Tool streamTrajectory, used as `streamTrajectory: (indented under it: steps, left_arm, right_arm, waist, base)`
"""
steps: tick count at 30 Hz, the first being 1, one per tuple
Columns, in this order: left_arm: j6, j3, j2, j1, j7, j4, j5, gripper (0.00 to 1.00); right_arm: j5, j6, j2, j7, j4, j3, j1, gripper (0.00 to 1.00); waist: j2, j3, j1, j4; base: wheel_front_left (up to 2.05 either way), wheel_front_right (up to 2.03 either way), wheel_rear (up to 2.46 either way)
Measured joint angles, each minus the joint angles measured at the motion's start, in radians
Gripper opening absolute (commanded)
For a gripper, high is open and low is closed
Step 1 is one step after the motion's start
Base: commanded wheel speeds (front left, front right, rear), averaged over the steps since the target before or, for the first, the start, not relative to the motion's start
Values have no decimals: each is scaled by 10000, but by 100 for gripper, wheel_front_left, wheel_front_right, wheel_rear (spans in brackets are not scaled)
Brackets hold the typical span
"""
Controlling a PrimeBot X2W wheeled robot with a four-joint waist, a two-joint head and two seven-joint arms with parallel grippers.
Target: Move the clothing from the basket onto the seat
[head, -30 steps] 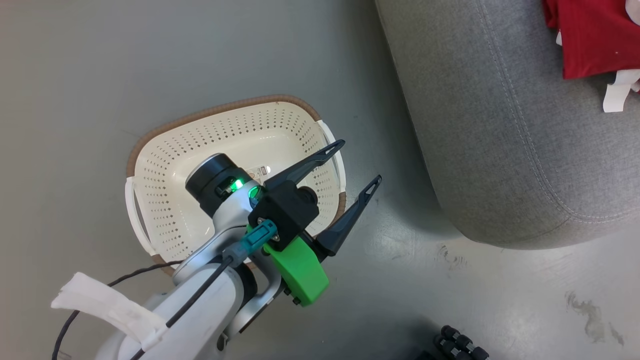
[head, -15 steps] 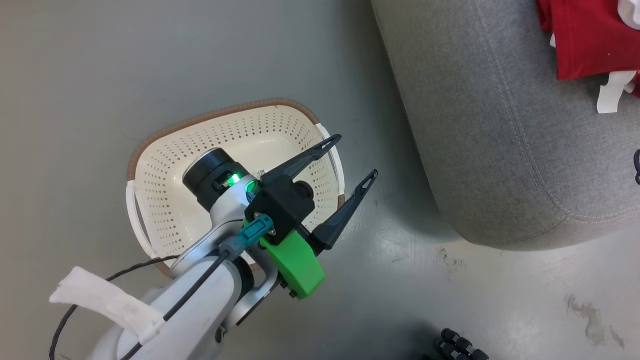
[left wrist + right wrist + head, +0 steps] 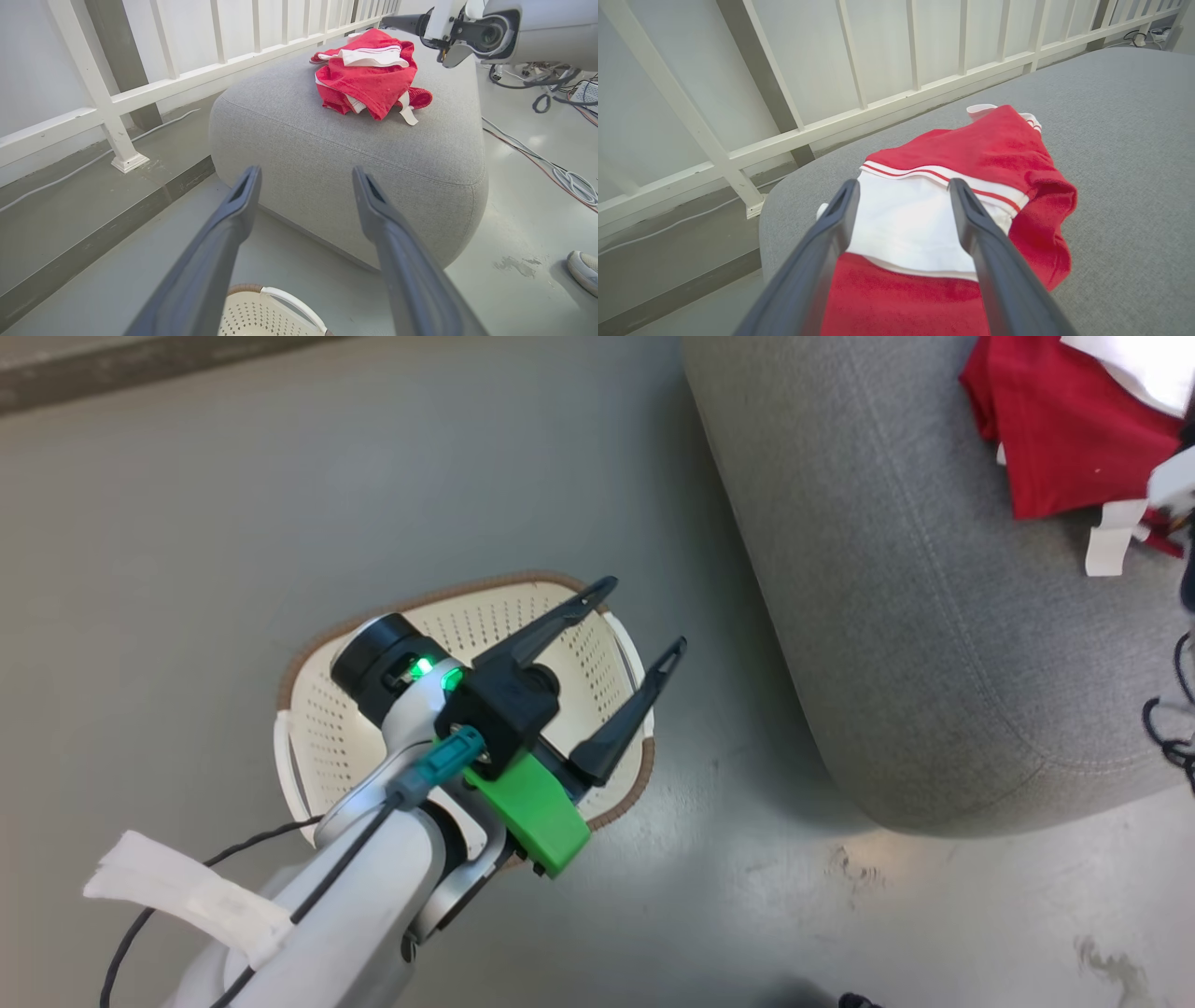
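Basket (image 3: 322, 747): on the floor, beside the seat (image 3: 887, 616).
Left gripper (image 3: 642, 616): spread wide, unladen, above the basket.
Clothing (image 3: 1055, 448): red heap lying on the seat's top.
Right gripper (image 3: 903, 185): fingers parted, gripping nothing, just over the clothing.

no readable text, brand, number or sign anywhere. white tag (image 3: 1109, 534) hanging off the clothing (image 3: 1055, 439) on the far right is too small to show any print.
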Motion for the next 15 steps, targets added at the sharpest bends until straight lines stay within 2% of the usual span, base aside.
streamTrajectory:
  steps: [10, 15]
  left_arm:
    - [416, 487, -100, 639, -514, 575, -407, 100]
    - [715, 763, -159, 983, -700, 742, -554, 100]
  right_arm:
    - [-403, 372, 290, -71, -186, 430, 936, 100]
    - [-543, 520, 499, -73, -713, 612, 1375, 100]
  waist:
    - [0, -1083, 0, 180]
    - [0, -1598, 0, 355]
  base:
    - [0, 0, 0]
    - [0, 0, 0]
